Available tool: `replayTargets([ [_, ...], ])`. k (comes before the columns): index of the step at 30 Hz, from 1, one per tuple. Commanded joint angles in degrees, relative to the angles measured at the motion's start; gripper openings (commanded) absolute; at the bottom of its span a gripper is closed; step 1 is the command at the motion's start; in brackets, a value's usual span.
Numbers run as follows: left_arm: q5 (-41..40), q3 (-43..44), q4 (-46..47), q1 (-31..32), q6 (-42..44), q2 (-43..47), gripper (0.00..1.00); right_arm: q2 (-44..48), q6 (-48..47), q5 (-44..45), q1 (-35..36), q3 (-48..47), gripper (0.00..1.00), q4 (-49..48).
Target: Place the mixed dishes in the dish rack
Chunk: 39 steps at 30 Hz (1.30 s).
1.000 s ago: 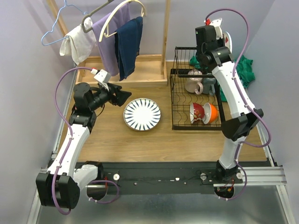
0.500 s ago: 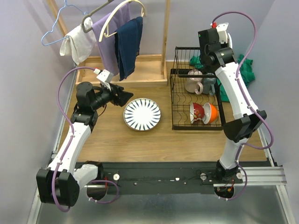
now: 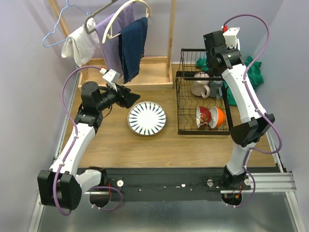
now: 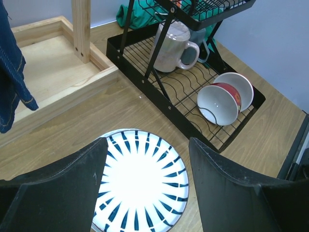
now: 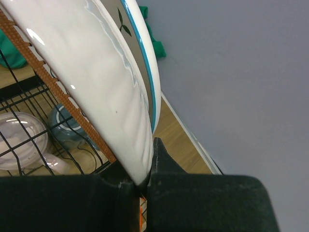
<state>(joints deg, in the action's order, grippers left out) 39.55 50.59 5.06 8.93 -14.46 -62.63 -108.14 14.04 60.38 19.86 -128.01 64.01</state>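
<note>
Glazed ceramic is what I've got pinched in my right fingers: the white plate with the brown patterned rim, clamped by its edge and held up on edge, high over the back of the dish rack. It's stiff, with no give, and slick under the pads. All its weight hangs off one narrow bite on the rim, so I reckon it will want to swing or slip if I tilt carelessly. A knock against the black wire could chip it.

On the other side, my left fingers stand wide apart, holding nothing. They hover well above the striped plate, which lies flat on the tabletop beside the rack. Lying flat like that, it leaves little to get under. I judge the rim is the only purchase, one finger over the lip and one beneath it. Mug and bowls sit in the lower tier already.
</note>
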Motion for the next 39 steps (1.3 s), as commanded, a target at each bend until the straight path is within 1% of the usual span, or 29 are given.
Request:
replayTargets([
  [1, 1.1, 2.7, -1.0, 0.8, 0.1, -0.7, 0.77, -0.9, 6.4, 4.3, -0.3, -4.6, 0.01, 0.2],
  [8, 1.1, 3.8, -2.2, 1.6, 0.7, -1.7, 0.77, -3.7, 9.2, 2.7, -0.3, -7.1, 0.01, 1.6],
  [15, 1.0, 4.8, -2.9, 2.1, 1.2, -2.7, 0.77, -4.9, 10.5, 0.9, -0.4, -7.3, 0.01, 2.4],
  [16, 1.0, 4.7, -2.8, 2.1, 1.2, -2.7, 0.77, -4.8, 10.5, 0.7, -0.4, -7.2, 0.02, 2.5],
  [17, 1.0, 4.6, -2.8, 2.0, 1.2, -2.7, 0.77, -4.8, 10.3, -0.1, -0.6, -6.9, 0.06, 2.5],
  [18, 1.0, 4.4, -2.7, 2.1, 1.2, -2.7, 0.77, -4.6, 10.0, -0.6, -0.5, -6.3, 0.15, 2.4],
  [21, 1.0, 4.2, -2.4, 2.3, 1.0, -2.7, 0.77, -3.8, 9.0, -1.6, -0.5, -5.4, 0.22, 1.9],
  [30, 1.0, 3.6, -1.2, 2.8, 0.5, -2.2, 0.77, -2.0, 5.7, -0.7, -0.5, -5.0, 0.22, -0.1],
  [39, 1.1, 2.7, -0.3, 2.8, -0.1, -1.4, 0.77, -0.1, 1.3, -0.9, -0.3, -6.9, 0.22, -2.5],
])
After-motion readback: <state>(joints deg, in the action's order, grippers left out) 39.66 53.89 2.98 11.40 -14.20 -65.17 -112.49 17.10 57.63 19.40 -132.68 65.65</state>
